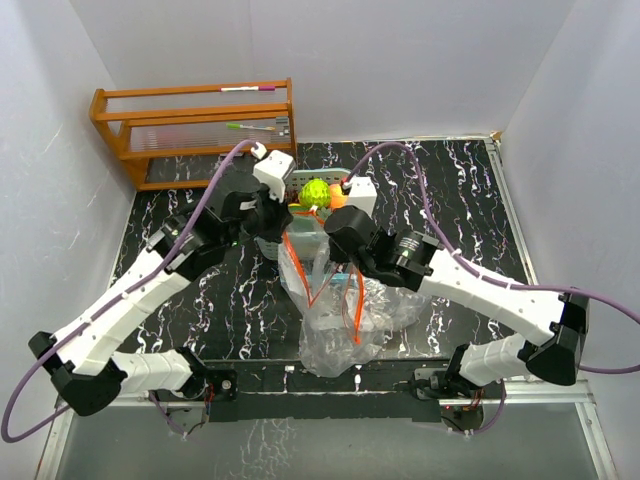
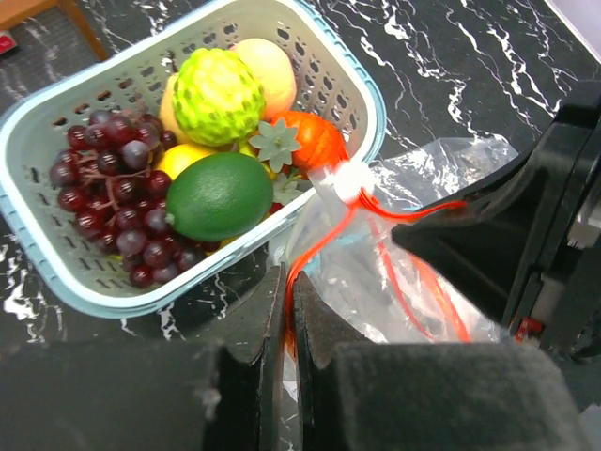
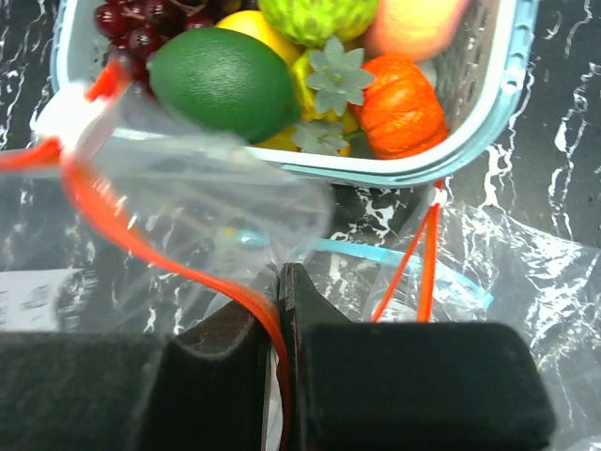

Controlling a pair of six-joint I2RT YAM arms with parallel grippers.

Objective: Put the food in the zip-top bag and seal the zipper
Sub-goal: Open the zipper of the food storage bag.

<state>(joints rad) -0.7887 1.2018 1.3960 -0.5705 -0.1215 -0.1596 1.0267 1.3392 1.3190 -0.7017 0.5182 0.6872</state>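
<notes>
The clear zip-top bag with an orange zipper rim lies in front of a pale blue basket. The basket holds the food: purple grapes, a dark green avocado, a bumpy lime-green fruit, a peach, an orange fruit and yellow pieces. My left gripper is shut on the bag's orange rim at its left side. My right gripper is shut on the rim at its right side. The bag's mouth is held open between them. A white slider sits at the zipper's far end.
A wooden rack with pens stands at the back left. White walls close in the black marbled table on three sides. The basket stands just beyond the bag's mouth.
</notes>
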